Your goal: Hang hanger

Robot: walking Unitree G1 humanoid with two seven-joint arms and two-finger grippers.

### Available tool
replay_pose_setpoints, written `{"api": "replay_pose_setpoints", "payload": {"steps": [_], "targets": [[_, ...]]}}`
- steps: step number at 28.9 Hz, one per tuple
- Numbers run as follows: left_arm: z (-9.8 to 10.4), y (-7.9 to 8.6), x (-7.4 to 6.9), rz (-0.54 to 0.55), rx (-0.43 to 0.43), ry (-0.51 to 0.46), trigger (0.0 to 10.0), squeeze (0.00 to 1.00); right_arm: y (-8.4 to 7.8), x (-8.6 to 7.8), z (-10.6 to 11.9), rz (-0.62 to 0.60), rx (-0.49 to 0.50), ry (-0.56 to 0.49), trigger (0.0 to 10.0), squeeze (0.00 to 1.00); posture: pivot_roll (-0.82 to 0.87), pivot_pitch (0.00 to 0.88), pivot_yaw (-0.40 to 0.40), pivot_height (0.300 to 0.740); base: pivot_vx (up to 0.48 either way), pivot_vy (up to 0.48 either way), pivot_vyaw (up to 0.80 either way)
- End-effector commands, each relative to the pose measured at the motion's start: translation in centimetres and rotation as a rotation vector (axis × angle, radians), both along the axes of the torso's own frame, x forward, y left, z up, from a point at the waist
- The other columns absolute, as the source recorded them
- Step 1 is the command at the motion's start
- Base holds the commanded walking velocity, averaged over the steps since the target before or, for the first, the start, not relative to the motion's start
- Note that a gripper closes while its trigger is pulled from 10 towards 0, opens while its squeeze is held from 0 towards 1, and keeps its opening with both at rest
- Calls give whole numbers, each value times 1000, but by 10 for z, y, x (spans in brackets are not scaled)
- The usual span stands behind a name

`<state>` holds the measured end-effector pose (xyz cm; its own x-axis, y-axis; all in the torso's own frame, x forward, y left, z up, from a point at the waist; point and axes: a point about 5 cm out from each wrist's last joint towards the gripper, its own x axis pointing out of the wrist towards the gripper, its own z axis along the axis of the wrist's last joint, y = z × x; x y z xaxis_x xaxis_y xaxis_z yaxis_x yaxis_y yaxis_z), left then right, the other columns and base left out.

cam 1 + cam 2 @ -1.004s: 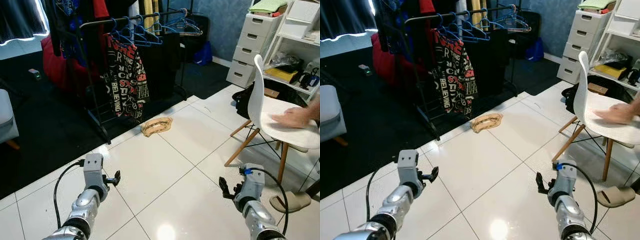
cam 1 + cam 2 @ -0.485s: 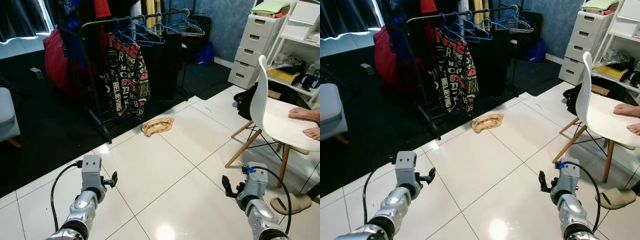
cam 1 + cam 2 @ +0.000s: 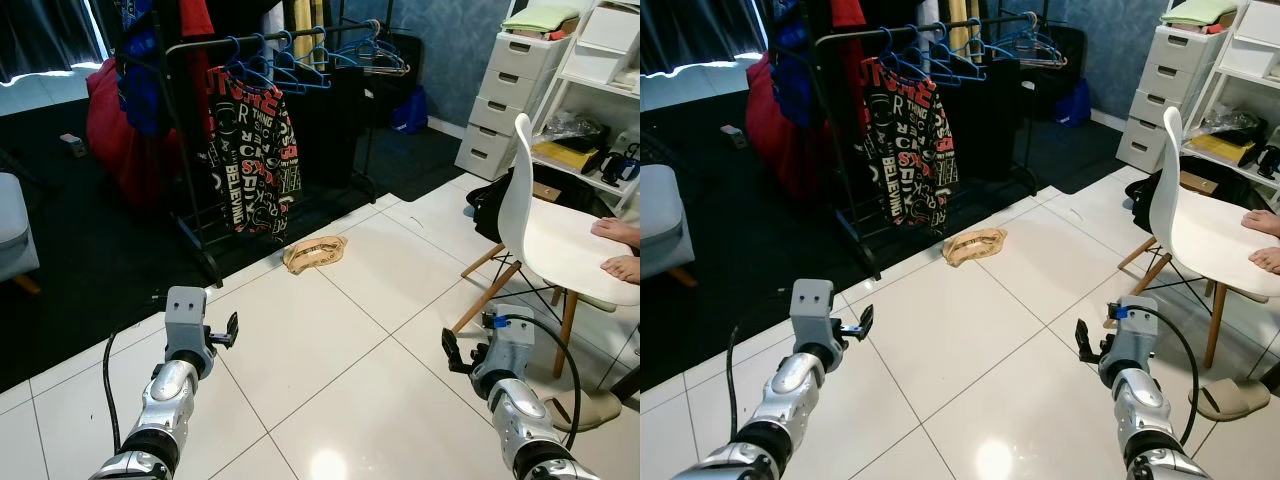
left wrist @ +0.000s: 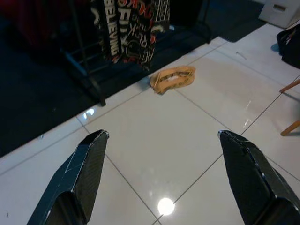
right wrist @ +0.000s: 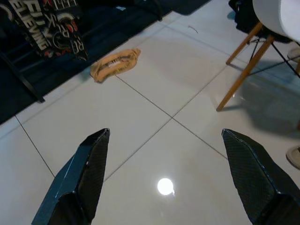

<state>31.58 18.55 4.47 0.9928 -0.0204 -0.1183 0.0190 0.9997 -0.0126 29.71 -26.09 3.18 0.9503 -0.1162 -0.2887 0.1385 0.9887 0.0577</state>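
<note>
Both grippers held low over the white tiled floor (image 3: 330,370), jaws spread and empty — left gripper (image 4: 164,180), right gripper (image 5: 166,176). Compared with a second ago, the garment rack (image 3: 190,150) sits about as far off and the person's hand (image 3: 622,230) is gone, bare feet resting on the white chair (image 3: 540,230); the approach looks barely begun. Blue hangers (image 3: 275,72) are on the rail; which one is to be hung cannot be told. A tan slipper (image 3: 314,252) lies just before the rack — otherwise open floor ahead, chair legs at right.
</note>
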Motion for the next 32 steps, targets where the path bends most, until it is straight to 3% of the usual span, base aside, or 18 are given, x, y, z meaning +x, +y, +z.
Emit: {"api": "replay_pose_setpoints", "payload": {"steps": [1,4,23,32], "targets": [[-1,-3,-2,-25,-16,1,10000,0,6,4,4,13,7,-39,10000,0,34,0,1,740,0,0,0],[-1,-4,-3,-63,-42,0,10000,0,12,4,3,27,2,-47,10000,0,32,0,6,740,0,0,0],[2,-3,-3,-57,-35,-4,10000,0,18,0,-2,40,-4,-38,10000,0,24,0,3,740,0,-456,0],[-3,-1,-8,-72,-32,9,10000,0,18,0,-2,44,-10,-40,10000,0,27,0,-2,740,0,0,0]]}}
